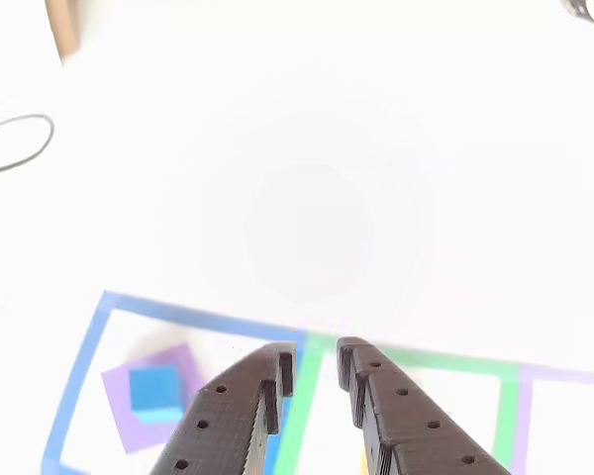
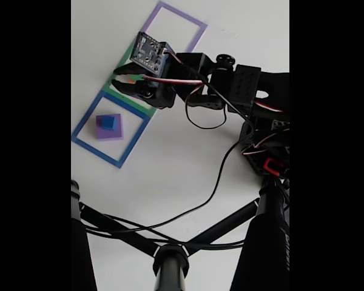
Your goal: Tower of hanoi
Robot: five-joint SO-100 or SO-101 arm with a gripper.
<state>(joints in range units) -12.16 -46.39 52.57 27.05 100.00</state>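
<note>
Other view — matte blue cube (image 1: 156,392) atop flat purple block (image 1: 129,421).

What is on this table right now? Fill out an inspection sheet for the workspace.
Surface: white table with flat blue, green and purple square outlines taped in a row.
Job's things: small blue cube sits on the matte purple block inside the blue outline; a sliver of yellow shows below the gripper.
Clutter: a brown object and a round metallic object at the edges of the view.
Grippers: black two-finger gripper open, empty, above the green outline.
Cables: black cable loops across the table.
Surroundings: black tripod legs in the foreground.
</note>
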